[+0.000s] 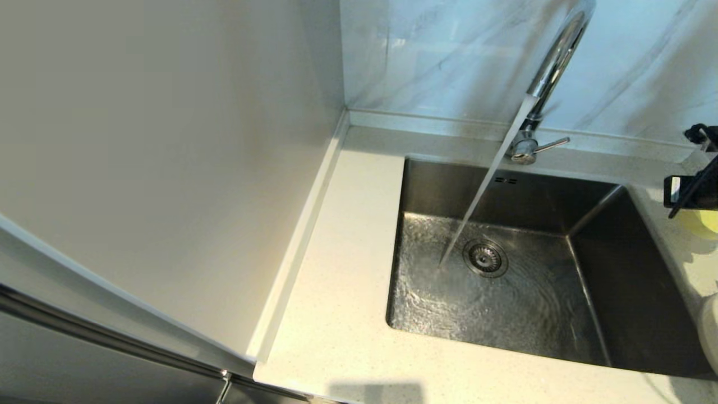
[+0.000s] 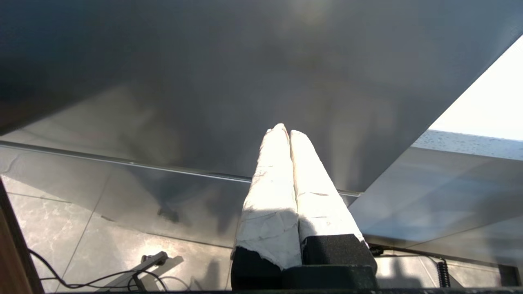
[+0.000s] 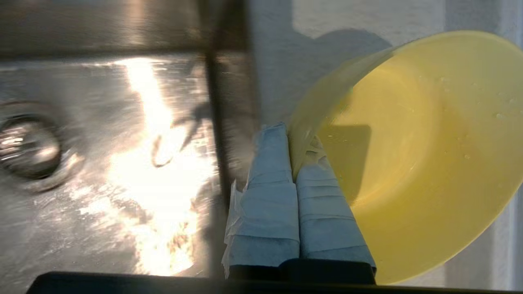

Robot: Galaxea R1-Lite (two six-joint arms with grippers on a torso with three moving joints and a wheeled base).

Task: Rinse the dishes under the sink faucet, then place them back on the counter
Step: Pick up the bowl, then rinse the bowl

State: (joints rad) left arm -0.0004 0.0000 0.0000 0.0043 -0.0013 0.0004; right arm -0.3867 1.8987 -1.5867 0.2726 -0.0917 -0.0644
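My right gripper (image 3: 292,134) is shut on the rim of the pale-yellow bowl (image 3: 429,155), one finger inside and one outside. It holds the bowl tilted over the counter just right of the sink (image 3: 122,122). In the head view only a sliver of the bowl (image 1: 708,221) shows at the far right edge. Water streams from the chrome faucet (image 1: 552,67) into the sink (image 1: 617,292) beside the drain strainer (image 1: 486,258). An off-white plate edge (image 1: 711,336) shows at the right border. The chopsticks are out of view. My left gripper (image 2: 286,130) is shut on nothing.
The speckled counter (image 1: 336,252) runs left of and in front of the sink, bounded by a tall pale side panel (image 1: 168,168). The faucet's lever (image 1: 552,145) points right. My left gripper hangs low by a grey cabinet front (image 2: 204,81) above the tiled floor (image 2: 81,245).
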